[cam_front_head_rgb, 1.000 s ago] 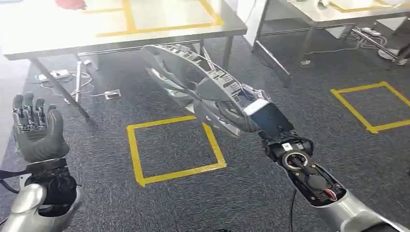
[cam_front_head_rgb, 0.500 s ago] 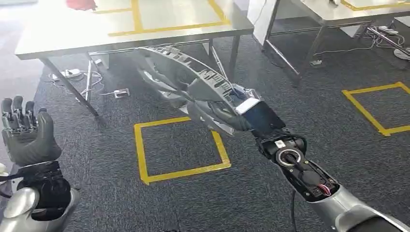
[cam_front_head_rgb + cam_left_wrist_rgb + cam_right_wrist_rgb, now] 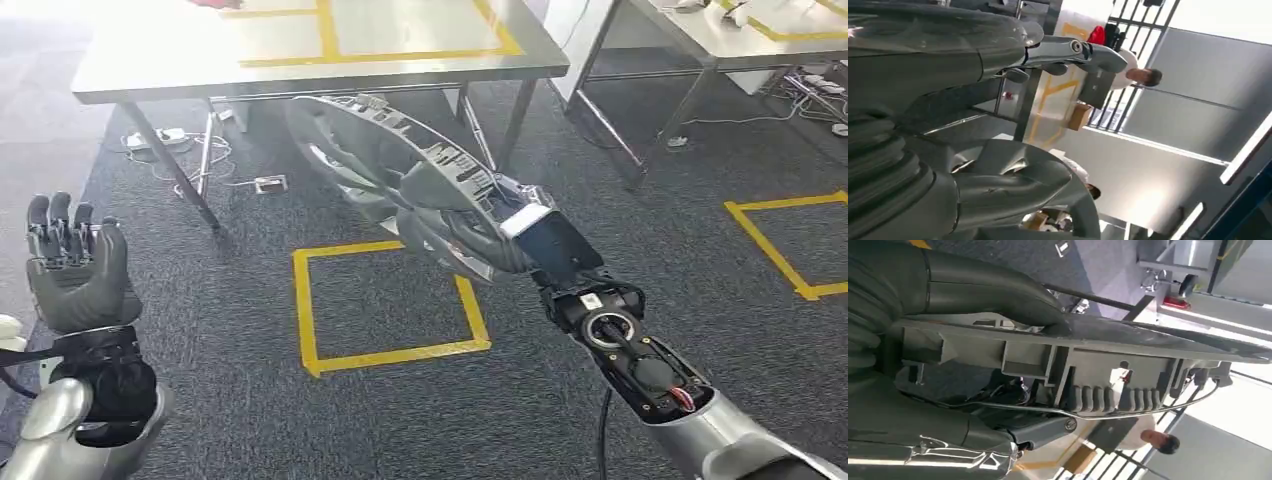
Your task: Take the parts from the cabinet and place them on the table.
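The part (image 3: pixel 400 170), a grey ribbed panel gripped in the right hand (image 3: pixel 480 235), still hangs short of the far table (image 3: pixel 300 75) as the robot seemingly shifts leftward, left hand (image 3: pixel 75 270) open and empty.

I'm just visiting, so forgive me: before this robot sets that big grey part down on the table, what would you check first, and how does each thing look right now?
1. Part held: ok. The right hand grips the grey ribbed part at its near end.
2. Grip firmness: cannot tell. The part hides most of the fingers.
3. Left hand free: ok. It is raised, holds nothing, fingers apart.
4. Table ahead: ok. It stands beyond the part, with a yellow-taped area on top.
5. Landing spot bare: cannot tell. A red object sits at the far edge, cut off by the picture.
6. Part above the table: not ok. It hangs over the carpet, short of the tabletop.
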You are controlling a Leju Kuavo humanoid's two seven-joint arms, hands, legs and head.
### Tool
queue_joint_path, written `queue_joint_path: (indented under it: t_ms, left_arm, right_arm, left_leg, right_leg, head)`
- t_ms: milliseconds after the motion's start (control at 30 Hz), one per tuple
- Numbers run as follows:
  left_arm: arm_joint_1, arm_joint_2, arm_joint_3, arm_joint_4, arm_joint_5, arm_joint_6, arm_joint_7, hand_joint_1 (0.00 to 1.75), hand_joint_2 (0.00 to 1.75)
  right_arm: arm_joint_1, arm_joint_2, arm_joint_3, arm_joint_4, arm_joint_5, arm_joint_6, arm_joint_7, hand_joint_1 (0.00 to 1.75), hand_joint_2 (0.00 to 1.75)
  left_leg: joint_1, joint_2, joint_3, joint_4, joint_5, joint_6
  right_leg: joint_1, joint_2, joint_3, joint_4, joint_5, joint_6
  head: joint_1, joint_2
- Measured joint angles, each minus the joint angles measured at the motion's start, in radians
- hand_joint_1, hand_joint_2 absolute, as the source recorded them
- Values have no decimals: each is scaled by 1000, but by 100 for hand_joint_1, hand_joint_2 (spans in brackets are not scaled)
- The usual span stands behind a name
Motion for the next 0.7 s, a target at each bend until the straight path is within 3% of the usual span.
queue_joint_path:
  t_ms: [67, 133, 167, 700]
  left_arm:
    - [0, 0, 0, 0, 0, -1, 2, 0, 175]
    - [0, 1, 0, 0, 0, -1, 2, 0, 175]
    - [0, 1, 0, 0, -1, -1, 2, 0, 175]
    - [-3, -1, -1, 0, 0, -33, 6, 0, 175]
  right_arm:
    - [0, 0, 0, 0, 0, 0, 3, 175, 175]
    - [1, 0, 1, 0, 0, 0, 5, 175, 175]
    - [1, 0, 1, 0, 0, 0, 6, 175, 175]
    - [21, 0, 0, -11, 0, -10, 24, 175, 175]
  left_leg:
    - [-1, 0, 0, 0, -1, 1]
    - [-2, 1, 0, 1, -2, 2]
    - [-2, 1, 0, 1, -2, 3]
    - [4, 3, 4, -2, -1, 2]
  right_leg:
    - [-2, 0, 1, -2, 1, 15]
    - [-4, 0, 2, -6, 0, 41]
    - [-4, 0, 3, -7, 0, 49]
    - [1, 1, 2, -4, -1, 50]
  head:
    - [4, 0]
    - [4, 0]
    - [4, 0]
    - [-12, 0]
